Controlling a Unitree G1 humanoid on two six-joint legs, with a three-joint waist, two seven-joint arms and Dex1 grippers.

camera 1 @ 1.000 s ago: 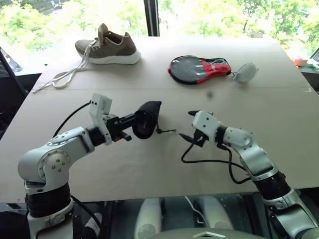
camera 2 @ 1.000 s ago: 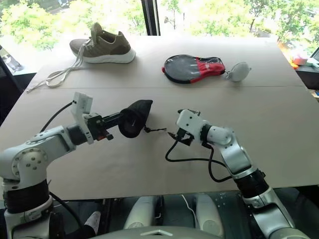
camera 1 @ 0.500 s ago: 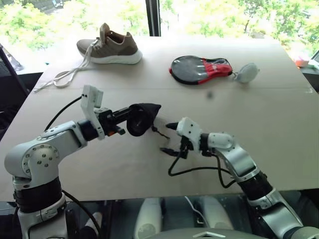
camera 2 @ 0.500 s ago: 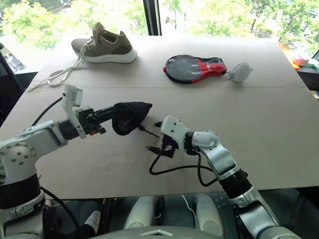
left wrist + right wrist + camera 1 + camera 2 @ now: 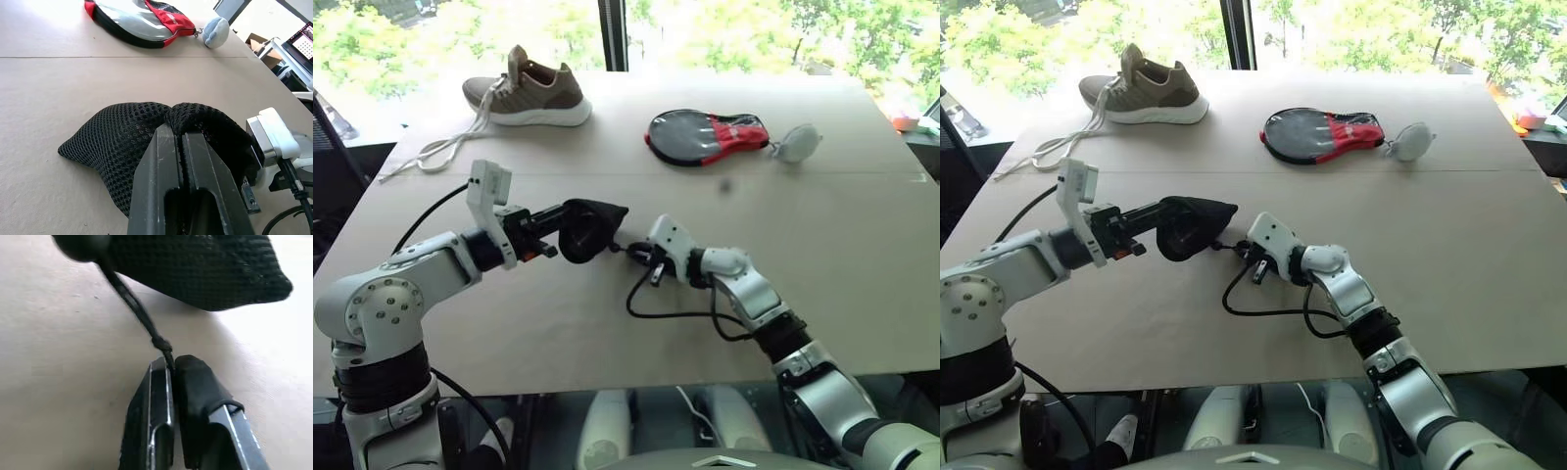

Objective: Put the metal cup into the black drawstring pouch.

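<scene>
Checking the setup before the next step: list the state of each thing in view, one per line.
black drawstring pouch: pinched at its rim, lifted off the table.
cord: drawn out from the pouch, clamped.
left gripper: shut on the pouch.
right gripper: shut on the cord.
shoe: upright, laces loose.

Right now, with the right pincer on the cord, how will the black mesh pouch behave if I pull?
The black mesh pouch looks soft and floppy: it sags and folds where the left pincer pinches it, so it will likely stretch rather than hold shape. The thin cord, clamped in the right pincer, should probably cinch the mouth. It seems light.
</scene>
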